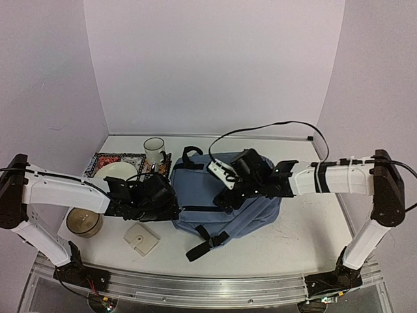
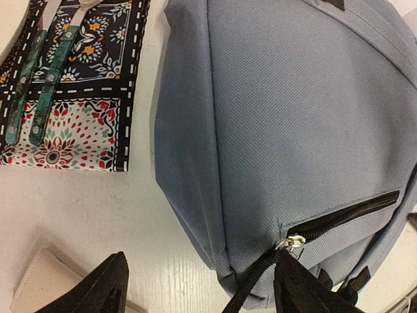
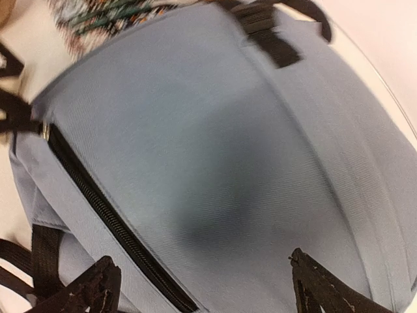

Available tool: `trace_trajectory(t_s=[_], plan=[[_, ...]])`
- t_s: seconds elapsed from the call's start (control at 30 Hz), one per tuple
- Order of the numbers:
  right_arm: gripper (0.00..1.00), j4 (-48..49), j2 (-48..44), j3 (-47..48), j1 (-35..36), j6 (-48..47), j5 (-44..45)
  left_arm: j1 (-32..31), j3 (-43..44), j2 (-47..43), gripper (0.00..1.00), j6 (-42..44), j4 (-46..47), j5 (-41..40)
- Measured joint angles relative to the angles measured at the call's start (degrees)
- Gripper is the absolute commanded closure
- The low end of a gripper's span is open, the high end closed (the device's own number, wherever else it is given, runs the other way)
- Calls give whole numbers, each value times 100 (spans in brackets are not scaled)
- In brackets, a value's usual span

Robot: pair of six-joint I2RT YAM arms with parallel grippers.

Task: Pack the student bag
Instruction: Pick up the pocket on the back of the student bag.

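Note:
The student bag (image 1: 225, 203), blue-grey with black straps, lies flat in the middle of the table. My left gripper (image 1: 167, 199) sits at the bag's left edge. In the left wrist view the left gripper (image 2: 202, 290) is open, and its right finger (image 2: 301, 287) is next to the silver zipper pull (image 2: 291, 243) and a black strap, holding nothing. My right gripper (image 1: 228, 189) hovers over the top of the bag. In the right wrist view the right gripper (image 3: 207, 287) is open wide above the bag's fabric (image 3: 215, 150), beside the closed black zipper (image 3: 107, 218).
A patterned placemat (image 1: 127, 160) at the back left carries a white plate (image 1: 116, 172), green-handled cutlery (image 2: 39, 72) and a white mug (image 1: 155, 151). A round jar (image 1: 85, 222) and a flat white box (image 1: 141, 239) lie left of the bag, near the front.

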Motion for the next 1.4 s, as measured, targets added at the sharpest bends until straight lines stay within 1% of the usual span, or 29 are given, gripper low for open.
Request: trace_trajectory(t_s=[0.13,0.27,0.4,0.6,0.73,1.0,1.03,1.07,1.23,1.33,1.37,1.4], plan=[[8,-107,435,146,173,-569,86,91,-53,97,22,-2,364,319],[9,-191,697,319,256,-895,297,124,-72,255,22,-1,664,530],[14,-202,874,508,261,-1075,636,145,-80,365,23,21,761,641],[29,-206,1030,676,289,-1163,1199,146,-81,417,24,53,835,675],[36,-179,1030,730,314,-1185,1480,145,-81,418,24,70,845,676],[37,-148,1030,729,336,-1416,1583,157,-87,417,24,72,856,676],[40,-141,1030,724,360,-1478,1583,165,-101,415,24,72,873,679],[44,-129,1031,713,382,-1548,1588,179,-123,411,24,70,885,689],[75,-82,1165,708,478,-1729,1661,268,-196,332,24,68,886,797],[89,-77,1200,708,521,-1708,1668,320,-259,198,24,59,886,853],[95,-73,1201,708,525,-1735,1671,335,-281,138,24,46,880,873],[98,-65,1201,708,524,-1739,1673,352,-319,50,24,36,877,890]])
